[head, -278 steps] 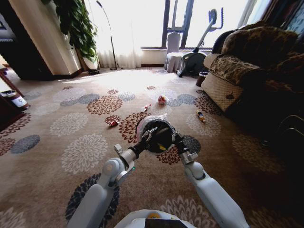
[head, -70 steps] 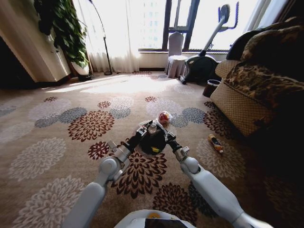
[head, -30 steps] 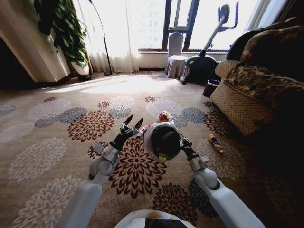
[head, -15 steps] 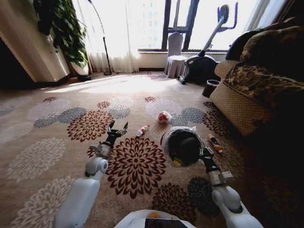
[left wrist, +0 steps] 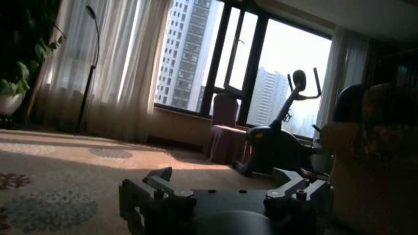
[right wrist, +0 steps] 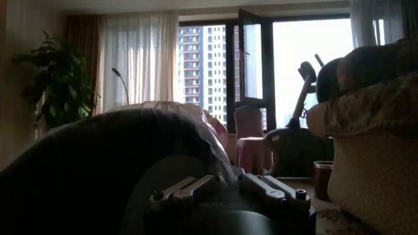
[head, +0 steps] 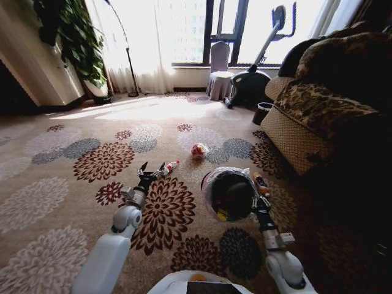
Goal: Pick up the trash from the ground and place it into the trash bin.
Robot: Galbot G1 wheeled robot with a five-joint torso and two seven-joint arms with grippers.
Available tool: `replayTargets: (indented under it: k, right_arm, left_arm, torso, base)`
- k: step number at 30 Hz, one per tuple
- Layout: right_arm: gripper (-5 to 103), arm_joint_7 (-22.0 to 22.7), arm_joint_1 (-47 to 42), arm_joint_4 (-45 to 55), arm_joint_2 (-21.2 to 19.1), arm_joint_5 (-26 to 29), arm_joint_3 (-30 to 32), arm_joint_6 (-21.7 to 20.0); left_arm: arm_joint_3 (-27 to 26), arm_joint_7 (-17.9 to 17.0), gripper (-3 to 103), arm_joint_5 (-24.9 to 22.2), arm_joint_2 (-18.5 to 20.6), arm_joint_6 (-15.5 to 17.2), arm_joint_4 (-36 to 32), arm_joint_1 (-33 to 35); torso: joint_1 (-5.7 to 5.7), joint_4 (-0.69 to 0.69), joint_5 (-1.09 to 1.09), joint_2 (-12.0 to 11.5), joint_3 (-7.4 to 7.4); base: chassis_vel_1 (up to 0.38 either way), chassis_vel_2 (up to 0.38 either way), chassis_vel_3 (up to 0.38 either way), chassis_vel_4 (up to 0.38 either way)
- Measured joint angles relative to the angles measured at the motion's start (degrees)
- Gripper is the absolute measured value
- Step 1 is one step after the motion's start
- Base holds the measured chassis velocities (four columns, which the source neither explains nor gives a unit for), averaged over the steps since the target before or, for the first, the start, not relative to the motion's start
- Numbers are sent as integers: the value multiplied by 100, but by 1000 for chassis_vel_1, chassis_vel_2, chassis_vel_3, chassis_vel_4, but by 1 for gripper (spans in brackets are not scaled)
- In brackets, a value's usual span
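Head view, lower centre: your right gripper (head: 256, 197) is clamped on the rim of the trash bin (head: 228, 195), holding it off the carpet (head: 55, 184) with its mouth tilted toward the camera, probably so litter can be dropped in wherever it lies. At centre-left, your left gripper (head: 152, 170) has its fingers spread, empty, just short of a red-capped bottle (head: 169, 166), likely lined up for a pick. Count of trash on the floor: one red-capped bottle, one red-white wad (head: 198, 150) farther up at centre, and one small piece (head: 260, 180) beside the bin near the sofa (head: 312, 116). Three items in all.
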Motion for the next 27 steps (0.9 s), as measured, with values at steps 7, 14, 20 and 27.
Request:
replayTargets:
  k: [7,14,20,27]
  right_arm:
    - [0,-1,-18,86,-5,-3,-19,1]
    - [0,2,-86,140,-123,8,36,6]
    - [0,4,-12,127,-113,-126,11,110]
    - [0,6,71,66,-77,-84,2,417]
  left_arm:
    - [37,-9,100,-3,-14,38,-40,-11]
    - [98,10,100,-10,-14,99,-25,-65]
    - [114,20,99,-10,-44,114,55,-79]
    - [124,34,99,-10,-15,144,205,-91]
  torso:
    - [0,1,3,0,0]
    - [1,-1,-1,0,1]
    - [1,-3,1,0,1]
    - [0,-1,1,0,0]
  base:
    - [-346,-336,343,343]
    - [-364,-367,358,368]
    - [-335,-340,319,338]
    - [-123,-143,139,120]
